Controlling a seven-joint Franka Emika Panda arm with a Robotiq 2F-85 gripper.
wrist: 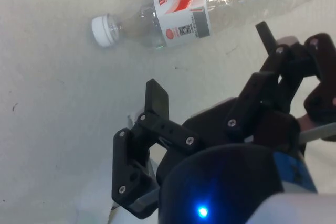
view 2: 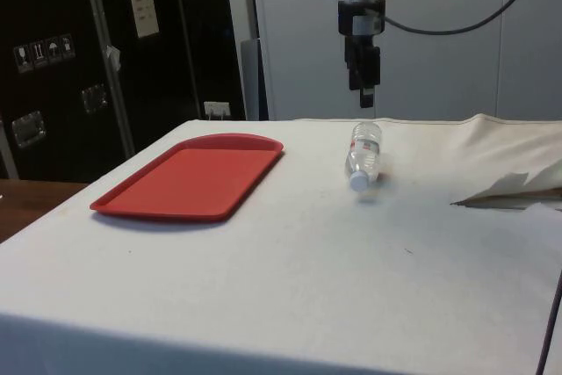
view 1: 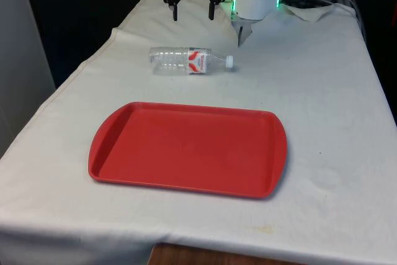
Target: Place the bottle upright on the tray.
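I see the bottle (view 1: 191,60) lying on its side on the table (view 1: 322,91), in the upper middle of the front view, white cap (view 1: 229,61) pointing toward the front view's right. It is clear plastic with a red-and-white label (view 1: 197,60). The red tray (view 1: 186,148) sits flat in the centre of the front view, nearer the camera than the bottle and well apart from it; nothing rests on it. In the side view the bottle (view 2: 363,154) lies right of the tray (view 2: 189,177), cap toward the camera. My hand (view 1: 193,12) hangs at the top of the front view, above the table beyond the bottle, touching nothing. Its two fingers (wrist: 157,100) stand spread apart with nothing between them, as the wrist view confirms; the bottle (wrist: 210,9) lies on the cloth beyond the fingertips. A crumpled fold of cloth (view 1: 313,9) sits at the upper right of the front view.
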